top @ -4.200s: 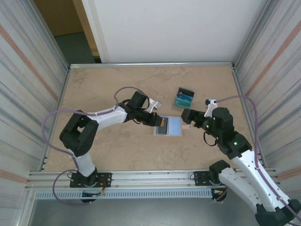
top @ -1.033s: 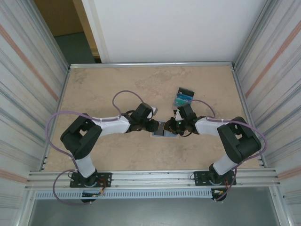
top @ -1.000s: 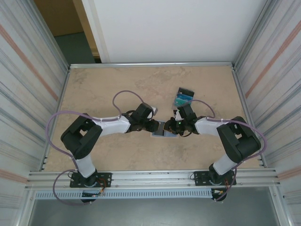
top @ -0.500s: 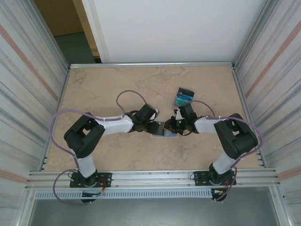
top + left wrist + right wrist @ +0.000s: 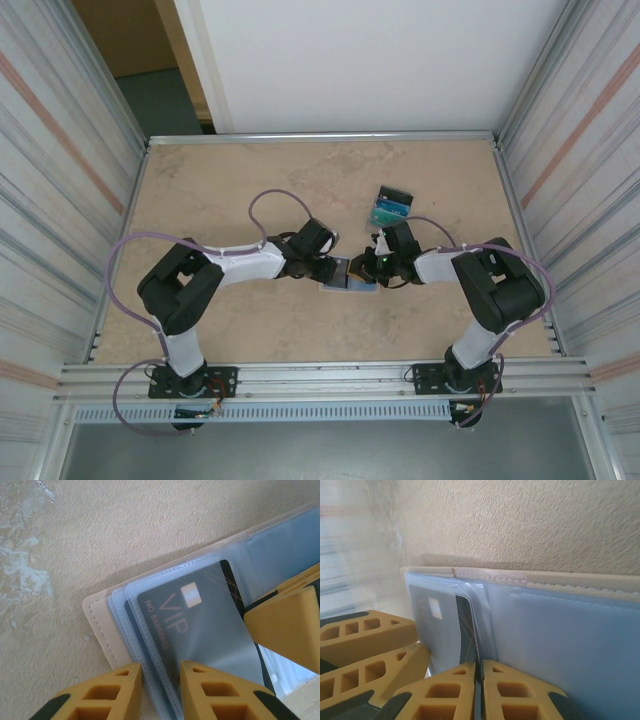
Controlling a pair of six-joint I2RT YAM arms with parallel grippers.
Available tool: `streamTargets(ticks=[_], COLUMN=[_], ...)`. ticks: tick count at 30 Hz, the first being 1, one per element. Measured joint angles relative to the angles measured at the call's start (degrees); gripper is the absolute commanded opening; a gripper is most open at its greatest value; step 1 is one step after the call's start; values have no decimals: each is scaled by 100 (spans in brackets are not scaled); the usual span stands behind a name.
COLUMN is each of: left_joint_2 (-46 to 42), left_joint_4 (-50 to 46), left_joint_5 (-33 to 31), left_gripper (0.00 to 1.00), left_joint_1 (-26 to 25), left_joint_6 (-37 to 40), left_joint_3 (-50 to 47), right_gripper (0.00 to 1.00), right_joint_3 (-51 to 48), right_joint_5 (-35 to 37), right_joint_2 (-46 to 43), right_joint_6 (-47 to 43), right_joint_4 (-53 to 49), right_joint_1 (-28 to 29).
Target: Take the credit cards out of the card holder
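The tan card holder (image 5: pixel 345 273) lies open mid-table between both grippers. In the left wrist view its pale blue sleeves (image 5: pixel 127 625) hold a dark grey credit card (image 5: pixel 200 625) marked VIP. My left gripper (image 5: pixel 161 680) straddles the sleeve edges at the holder's left side, its fingers close together with the sleeve layers between them. In the right wrist view my right gripper (image 5: pixel 480 672) is pinched almost flat on the dark card's edge (image 5: pixel 465 625), at the fold beside the empty pale blue panel (image 5: pixel 560 630). From above, the left gripper (image 5: pixel 330 267) and right gripper (image 5: pixel 366 266) nearly touch.
A clear tray of teal and blue cards (image 5: pixel 392 207) stands just behind the right gripper. Metal rails and ribbed walls (image 5: pixel 70 150) border the tan table (image 5: pixel 230 180). The left fingers (image 5: pixel 365 635) sit close to my right fingers.
Since 4.2 s ago the right arm has swung in from the right onto the holder. Over the last second the left gripper edged slightly right; the holder stays put.
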Motion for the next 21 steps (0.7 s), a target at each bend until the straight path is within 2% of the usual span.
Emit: streamTargets(ticks=[15, 21], left_joint_2=[15, 15], left_joint_4=[-59, -76], left_joint_5=[-11, -26], left_gripper=[26, 26], left_joint_1=[0, 4], left_joint_6=[-2, -2], left_joint_3=[37, 42], right_gripper=[14, 6], right_joint_3=[-50, -50], right_joint_5=[-168, -166], right_joint_2=[63, 116], right_joint_6=[133, 142], right_joint_4=[295, 352], right_joint_1=[-11, 4])
